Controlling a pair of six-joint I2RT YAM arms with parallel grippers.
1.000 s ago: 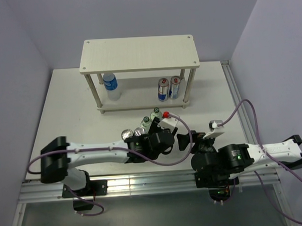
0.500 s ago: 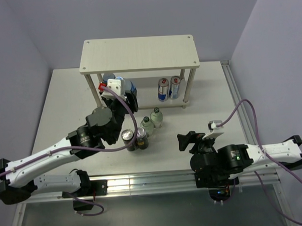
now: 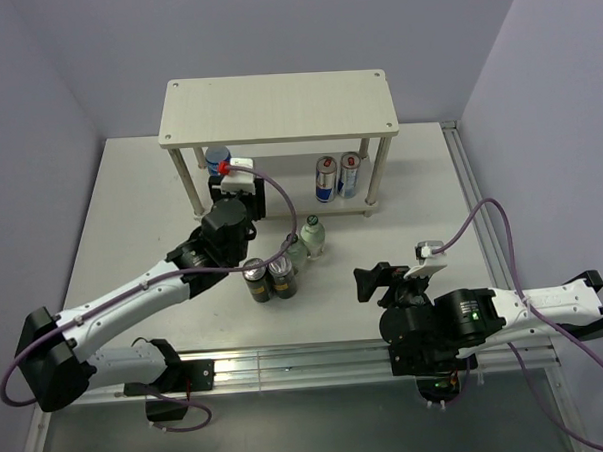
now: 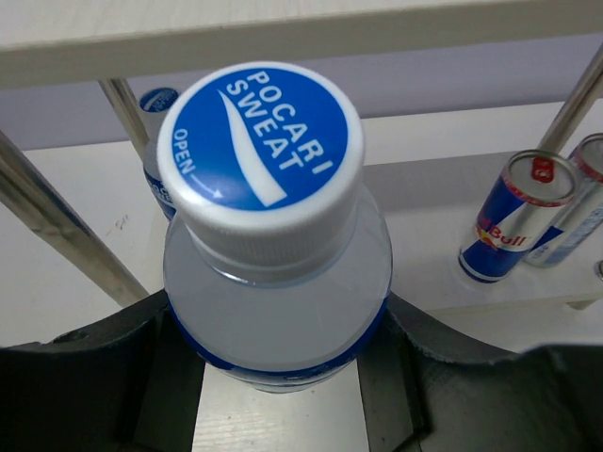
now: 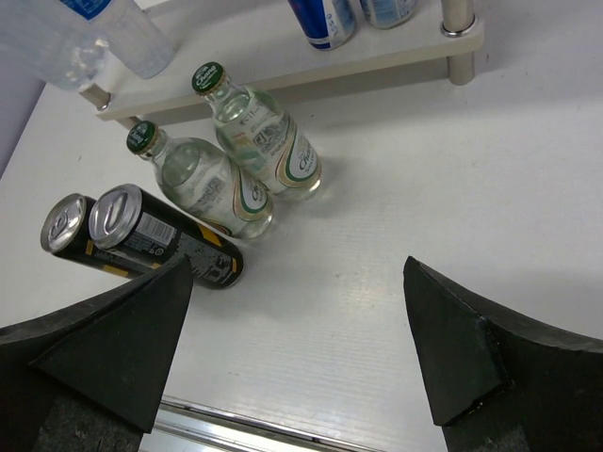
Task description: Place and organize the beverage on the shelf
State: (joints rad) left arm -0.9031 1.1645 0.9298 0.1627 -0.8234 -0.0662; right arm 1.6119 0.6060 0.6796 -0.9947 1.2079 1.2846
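Observation:
My left gripper (image 3: 248, 191) is shut on a clear blue-labelled water bottle (image 4: 268, 235) with a blue Pocari Sweat cap, held upright at the front of the shelf's lower board (image 4: 424, 179). The second water bottle (image 3: 217, 160) stands on that board behind it, at the left. The cream-white shelf (image 3: 276, 105) stands at the back of the table. Two green-capped bottles (image 5: 268, 141) and two black yellow-marked cans (image 5: 170, 240) stand in a cluster on the table (image 5: 396, 188) in front of the shelf. My right gripper (image 5: 297, 273) is open and empty, near the cluster.
Two blue and silver Red Bull cans (image 3: 337, 176) stand on the right end of the lower board. Thin shelf legs (image 4: 66, 245) flank the held bottle. The metal rail (image 3: 287, 362) runs along the table's near edge.
My left arm has swung from the bottle cluster to the shelf's lower board, carrying the water bottle. The right arm has not moved.

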